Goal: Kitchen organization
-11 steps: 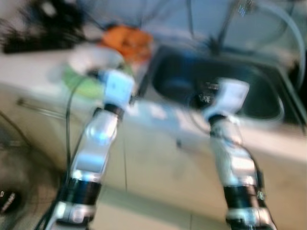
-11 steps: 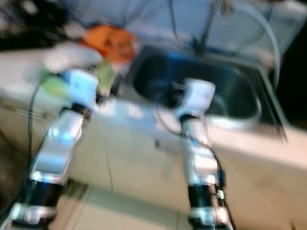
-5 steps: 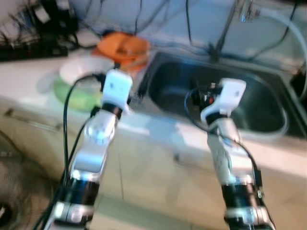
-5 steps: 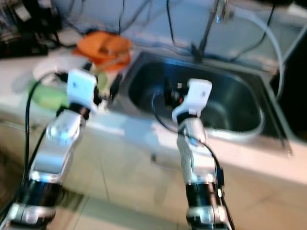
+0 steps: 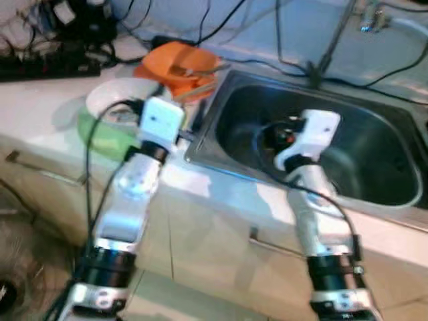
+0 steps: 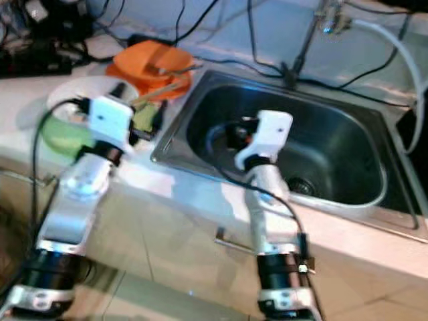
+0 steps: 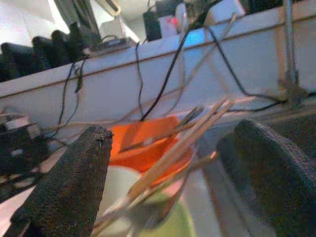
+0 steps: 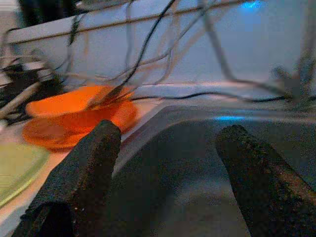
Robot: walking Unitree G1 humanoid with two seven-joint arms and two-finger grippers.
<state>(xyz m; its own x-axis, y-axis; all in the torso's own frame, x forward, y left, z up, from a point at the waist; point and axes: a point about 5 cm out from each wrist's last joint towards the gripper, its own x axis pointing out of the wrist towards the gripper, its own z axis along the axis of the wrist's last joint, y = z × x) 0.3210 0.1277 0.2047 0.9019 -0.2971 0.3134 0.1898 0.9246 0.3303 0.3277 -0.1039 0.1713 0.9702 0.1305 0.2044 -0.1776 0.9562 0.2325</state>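
Note:
A stack of orange dishes (image 5: 177, 65) with wooden chopsticks (image 7: 182, 138) across it stands on the white counter left of the steel sink (image 5: 374, 167). In front of it lie a white plate (image 5: 120, 97) and a green plate (image 5: 100, 137). My left gripper (image 6: 150, 119) hovers open over the counter by the sink's left rim, just short of the plates, pointing at the chopsticks. My right gripper (image 5: 277, 134) is open and empty above the sink basin, aimed toward the back wall.
A faucet (image 6: 328, 17) with a white hose (image 6: 394, 40) rises behind the sink, whose drain (image 6: 297, 186) lies at the bottom. Black cables and a power strip (image 5: 47, 67) clutter the back left. Cabinet fronts with a handle (image 5: 271, 244) stand below the counter.
The whole picture has shifted and sharpened, so the camera moved. Both arms now reach farther forward: the right gripper is over the basin, the left closer to the plates.

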